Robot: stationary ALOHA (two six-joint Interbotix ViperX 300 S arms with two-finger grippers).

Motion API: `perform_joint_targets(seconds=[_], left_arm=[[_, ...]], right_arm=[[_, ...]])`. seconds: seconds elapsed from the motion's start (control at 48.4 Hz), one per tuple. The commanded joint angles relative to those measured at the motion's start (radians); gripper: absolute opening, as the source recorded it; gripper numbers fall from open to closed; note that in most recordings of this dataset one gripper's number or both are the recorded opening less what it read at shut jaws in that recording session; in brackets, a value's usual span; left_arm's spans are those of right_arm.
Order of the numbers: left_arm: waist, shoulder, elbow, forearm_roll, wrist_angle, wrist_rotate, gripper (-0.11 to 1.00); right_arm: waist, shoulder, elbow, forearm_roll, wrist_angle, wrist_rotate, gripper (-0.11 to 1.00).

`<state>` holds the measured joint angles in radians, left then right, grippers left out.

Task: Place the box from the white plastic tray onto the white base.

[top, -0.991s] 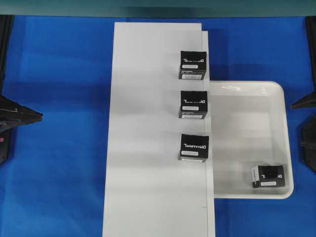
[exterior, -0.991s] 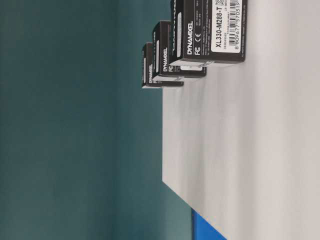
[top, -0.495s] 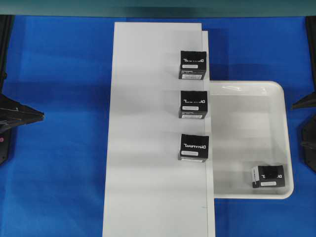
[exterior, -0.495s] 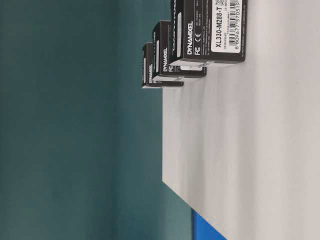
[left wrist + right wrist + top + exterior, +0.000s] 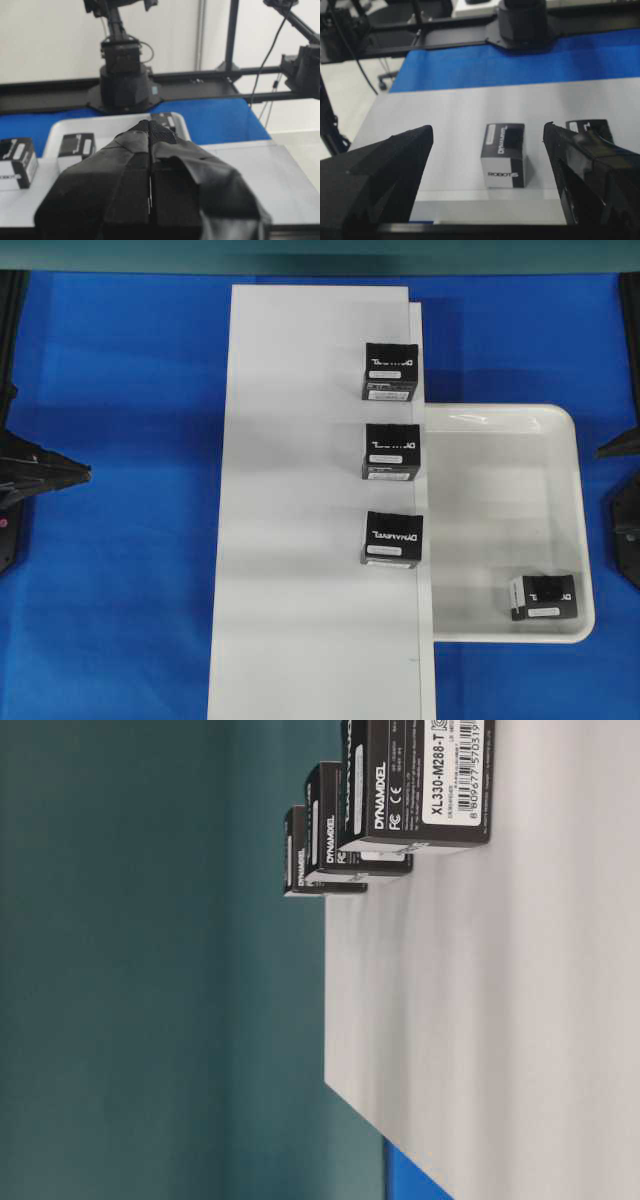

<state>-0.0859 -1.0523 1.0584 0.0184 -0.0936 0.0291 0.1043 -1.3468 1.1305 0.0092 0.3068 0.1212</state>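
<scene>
Three alike black boxes with white lettering stand in a column on the white base (image 5: 300, 490), along its right edge: far (image 5: 390, 371), middle (image 5: 391, 451) and near (image 5: 393, 538). They also show in the table-level view (image 5: 415, 780). The white plastic tray (image 5: 500, 440) lies against the base's right side. My left gripper (image 5: 80, 473) is shut and empty at the left edge, far from the base; its tip shows in the left wrist view (image 5: 150, 125). My right gripper (image 5: 622, 490) is open and empty at the right edge, just outside the tray (image 5: 487, 127).
Another black box with a white side panel (image 5: 543, 597) sits in the tray's near right corner. The near box on the base lies between and beyond my open right fingers (image 5: 504, 155). Blue cloth (image 5: 120, 590) covers the table around the base and tray.
My left gripper tip has edged slightly toward the base. My right gripper has hardly moved. The boxes have not moved.
</scene>
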Motion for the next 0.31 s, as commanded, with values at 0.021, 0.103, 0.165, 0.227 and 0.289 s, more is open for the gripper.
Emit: perform_joint_targets(seconds=[0.021,0.103,0.165,0.227,0.289], left_arm=[[-0.002,0.008,-0.011,0.002,-0.009,-0.002,-0.07],[-0.002,0.009,-0.011,0.002,-0.009,-0.002,-0.07],[-0.002,0.011,-0.011,0.002,-0.009,0.002,-0.07],[-0.002,0.015,-0.009,0.002,-0.009,0.005,-0.07],[-0.002,0.021,-0.008,0.002,-0.009,0.003,-0.07]], right_arm=[[-0.003,0.0,-0.005,-0.002,-0.012,-0.002,0.9],[-0.002,0.0,-0.002,-0.002,-0.014,-0.002,0.9],[-0.002,0.0,0.003,-0.002,-0.014,-0.002,0.9],[-0.003,0.002,0.006,-0.002,-0.015,-0.002,0.9],[-0.003,0.0,0.006,-0.002,-0.018,-0.002,0.9]])
